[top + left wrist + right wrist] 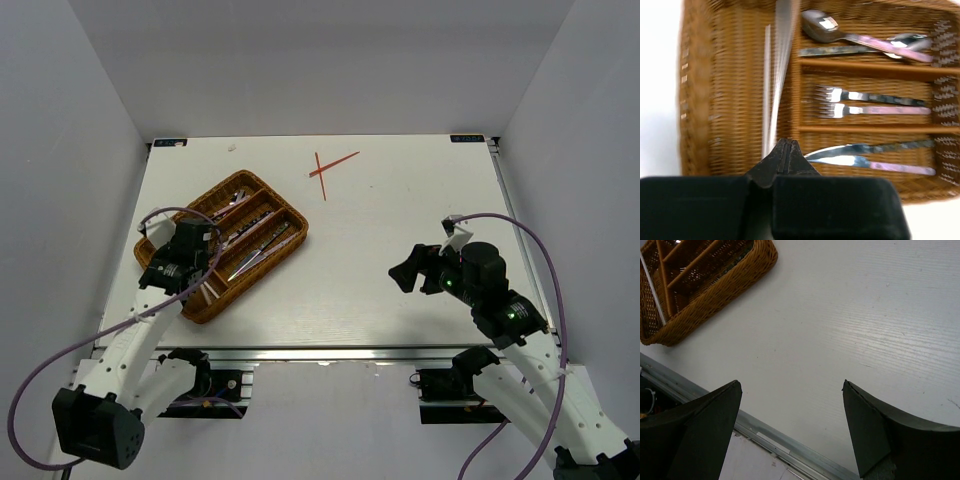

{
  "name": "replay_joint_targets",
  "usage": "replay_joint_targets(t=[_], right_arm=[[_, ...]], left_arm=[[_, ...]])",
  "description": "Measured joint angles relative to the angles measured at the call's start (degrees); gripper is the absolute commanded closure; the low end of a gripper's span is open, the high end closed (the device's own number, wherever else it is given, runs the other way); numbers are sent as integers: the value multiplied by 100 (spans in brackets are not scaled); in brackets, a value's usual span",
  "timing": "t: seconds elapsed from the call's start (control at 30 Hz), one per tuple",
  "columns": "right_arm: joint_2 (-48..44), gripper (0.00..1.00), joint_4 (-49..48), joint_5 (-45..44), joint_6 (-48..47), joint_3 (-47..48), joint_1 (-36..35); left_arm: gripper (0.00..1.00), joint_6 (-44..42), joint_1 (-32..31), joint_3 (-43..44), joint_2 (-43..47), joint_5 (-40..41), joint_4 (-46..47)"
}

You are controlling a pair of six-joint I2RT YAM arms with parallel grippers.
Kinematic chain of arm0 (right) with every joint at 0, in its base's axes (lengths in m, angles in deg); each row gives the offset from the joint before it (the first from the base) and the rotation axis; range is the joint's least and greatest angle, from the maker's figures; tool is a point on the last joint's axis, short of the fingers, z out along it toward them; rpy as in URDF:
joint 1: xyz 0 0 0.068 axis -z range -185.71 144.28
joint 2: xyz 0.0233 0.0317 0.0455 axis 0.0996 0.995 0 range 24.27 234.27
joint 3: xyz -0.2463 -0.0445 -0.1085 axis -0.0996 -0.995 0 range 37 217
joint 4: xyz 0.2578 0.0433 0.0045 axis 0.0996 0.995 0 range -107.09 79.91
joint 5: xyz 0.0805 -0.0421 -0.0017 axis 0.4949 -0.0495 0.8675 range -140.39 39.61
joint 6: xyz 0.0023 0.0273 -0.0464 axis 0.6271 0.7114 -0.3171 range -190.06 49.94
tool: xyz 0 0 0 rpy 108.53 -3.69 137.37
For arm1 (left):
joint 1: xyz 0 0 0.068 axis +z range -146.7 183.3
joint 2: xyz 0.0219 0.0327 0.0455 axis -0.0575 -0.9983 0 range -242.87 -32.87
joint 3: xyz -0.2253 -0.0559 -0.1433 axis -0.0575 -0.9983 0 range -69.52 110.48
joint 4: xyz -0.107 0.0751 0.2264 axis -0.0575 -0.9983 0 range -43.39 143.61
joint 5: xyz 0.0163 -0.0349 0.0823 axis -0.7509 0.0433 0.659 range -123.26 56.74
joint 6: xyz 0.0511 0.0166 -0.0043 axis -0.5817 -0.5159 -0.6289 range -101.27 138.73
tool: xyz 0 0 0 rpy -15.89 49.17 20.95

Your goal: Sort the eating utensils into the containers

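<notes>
The brown wicker tray (298, 240) lies at the left of the table. In the left wrist view its compartments (700, 100) hold spoons (860, 40), forks (865, 102) and knives (865, 155), some with pinkish handles and some with dark ones. Thin silver-white chopsticks (774, 100) lie blurred in the long compartment. My left gripper (203, 262) (784, 142) hovers over the tray's near end with its jaws shut, and nothing shows between them. Two red chopsticks (322, 172) lie crossed on the table beyond the tray. My right gripper (405, 270) (791, 385) is open and empty above bare table at the right.
The tray's corner (715, 295) shows at the top left of the right wrist view. The table's metal front edge (790, 450) runs just below the right fingers. White walls close in the table on the left, right and back.
</notes>
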Motion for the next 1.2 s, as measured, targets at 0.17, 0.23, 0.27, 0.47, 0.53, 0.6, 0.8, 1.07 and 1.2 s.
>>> replay_joint_targets(t=[0.17, 0.23, 0.27, 0.47, 0.53, 0.6, 0.8, 1.07, 1.2], right_arm=[[-72, 14, -136, 55, -2, -2, 0], [-83, 14, -214, 83, 0, -2, 0], [-83, 14, -258, 107, 2, -2, 0], [127, 13, -520, 315, 0, -2, 0], [216, 11, -573, 372, 0, -2, 0], [319, 11, -669, 400, 9, -9, 0], [1246, 11, -1191, 343, 146, 0, 0], [4599, 11, -1351, -380, 48, 1587, -116], [6625, 17, -1408, -846, -105, 3528, -315]], left_arm=[[100, 11, 544, -431, 17, -468, -68], [100, 24, 557, -522, -4, -584, -157], [100, 28, 557, -527, -7, -619, -184], [80, 74, 557, -470, 131, -717, -260], [42, 33, 557, -332, 186, -752, -348], [9, -96, 557, -68, 212, -837, -409], [2, -1113, 562, 988, 59, -1340, -409], [2, -2033, 562, 1139, -293, -1508, -431], [2, -2260, 562, 881, -105, -1449, -317]])
